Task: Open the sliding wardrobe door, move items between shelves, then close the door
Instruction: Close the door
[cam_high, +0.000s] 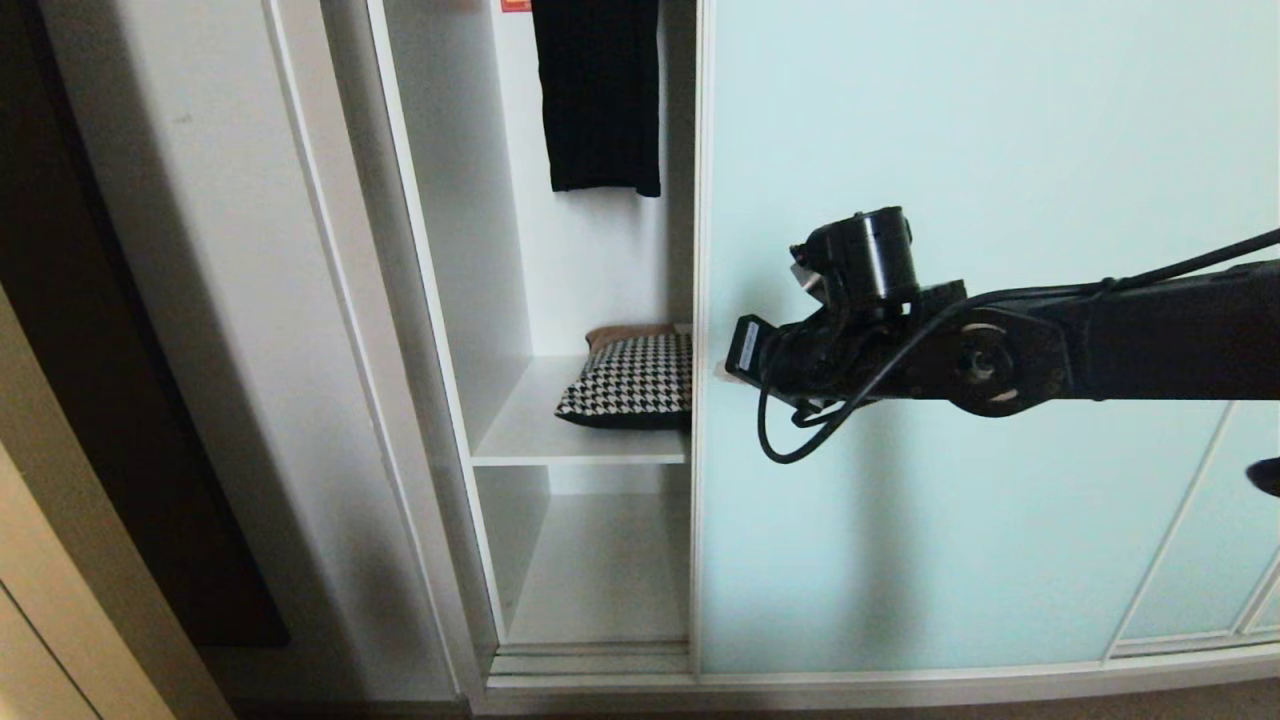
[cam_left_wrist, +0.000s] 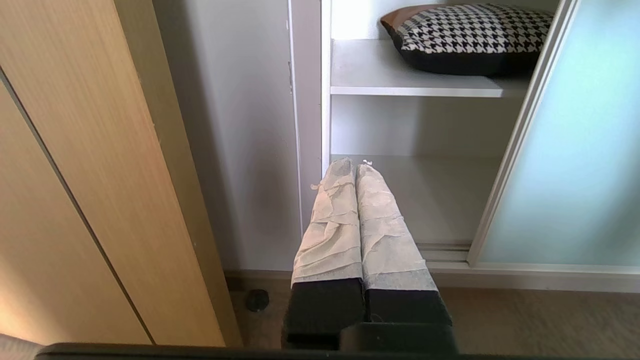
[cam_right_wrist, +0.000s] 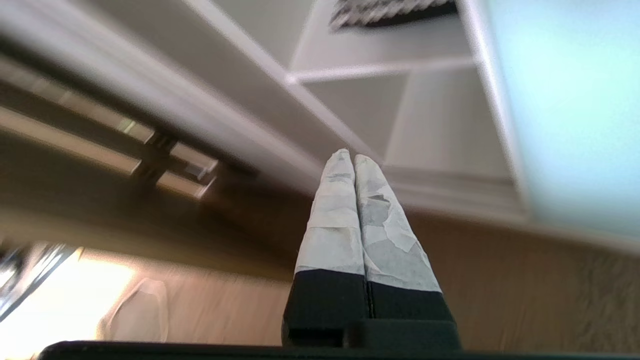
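The sliding wardrobe door (cam_high: 950, 200) is big, pale blue-green glass. It covers the right side, and the wardrobe's left part is open. Two white shelves show in the gap: the upper shelf (cam_high: 560, 440) and the lower shelf (cam_high: 600, 590). A black cloth (cam_high: 597, 95) hangs high up. The houndstooth bundle (cam_high: 632, 383) lies on the upper shelf, at its right end by the door's edge. The right gripper (cam_right_wrist: 354, 159) reaches in front of the door, jaws pressed together, holding nothing. The left gripper (cam_left_wrist: 355, 164) is held back from the wardrobe, jaws together too.

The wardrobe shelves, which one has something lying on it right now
The upper shelf: the houndstooth bundle lies on it, partly behind the sliding door. The lower shelf below shows nothing on it.
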